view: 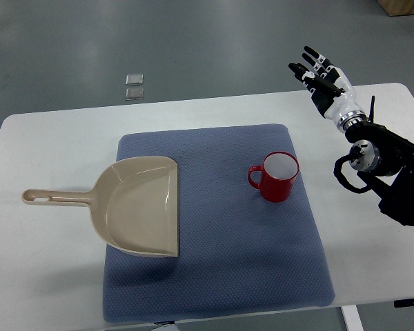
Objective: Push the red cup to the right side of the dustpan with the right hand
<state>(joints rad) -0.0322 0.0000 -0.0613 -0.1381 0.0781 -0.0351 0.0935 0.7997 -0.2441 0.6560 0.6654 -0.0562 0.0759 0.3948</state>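
A red cup [277,177] with a white inside stands upright on the blue mat [221,269], its handle pointing left. A beige dustpan [139,205] lies on the mat's left part, its handle sticking out to the left over the table. The cup is to the right of the dustpan with a gap between them. My right hand [320,76] is raised at the upper right, above the table's far edge, fingers spread and holding nothing. It is well apart from the cup, up and to the right of it. The left arm does not show.
The white table [48,276] carries the mat; its far edge runs along the top and its right edge is near my right arm [383,165]. Two small grey squares [134,87] lie on the floor beyond the table.
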